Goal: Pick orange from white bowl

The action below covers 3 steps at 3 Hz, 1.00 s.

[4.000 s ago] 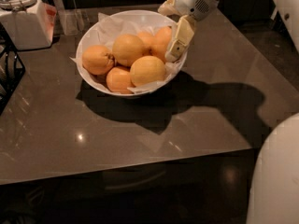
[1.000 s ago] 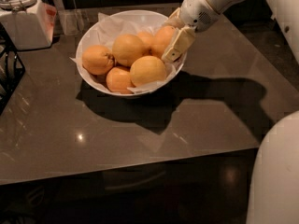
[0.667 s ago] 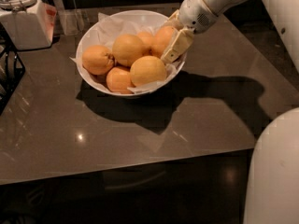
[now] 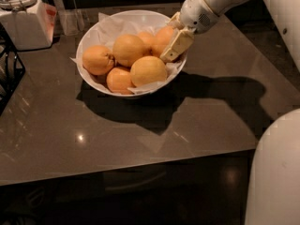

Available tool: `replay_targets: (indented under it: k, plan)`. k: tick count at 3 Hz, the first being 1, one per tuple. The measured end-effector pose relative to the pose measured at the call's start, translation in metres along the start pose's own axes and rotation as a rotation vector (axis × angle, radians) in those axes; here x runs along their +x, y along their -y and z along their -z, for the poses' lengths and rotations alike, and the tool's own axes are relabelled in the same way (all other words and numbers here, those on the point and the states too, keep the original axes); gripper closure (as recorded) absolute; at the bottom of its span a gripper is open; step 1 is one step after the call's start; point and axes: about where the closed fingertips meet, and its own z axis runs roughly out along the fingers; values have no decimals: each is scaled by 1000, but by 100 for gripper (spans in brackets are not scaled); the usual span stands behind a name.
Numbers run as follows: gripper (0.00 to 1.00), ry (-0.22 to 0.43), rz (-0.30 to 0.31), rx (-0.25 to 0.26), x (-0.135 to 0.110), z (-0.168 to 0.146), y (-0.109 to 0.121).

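Observation:
The white bowl, lined with crinkled white paper, stands on the dark table and holds several round fruits. The orange, deeper in colour than the rest, lies at the bowl's back right. My gripper reaches down from the upper right, over the bowl's right rim. It rests against the right side of the orange and covers part of it. Paler fruits lie in front and to the left. One at the far left has a dark stem scar.
A white lidded canister stands at the back left with a clear glass beside it. A black wire rack is at the left edge. My white body fills the lower right. The table's front edge runs across below the bowl.
The gripper has closed slightly in the last second. Since four seconds ago the gripper has sunk slightly lower against the orange.

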Motion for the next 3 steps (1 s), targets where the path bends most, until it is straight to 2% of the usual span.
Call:
replay_targets:
  k: [1, 2, 3]
  plan:
    - [91, 6, 14, 16, -5, 4, -1]
    - [100, 50, 81, 67, -27, 22, -12]
    - [100, 95, 198, 139, -65, 46, -37]
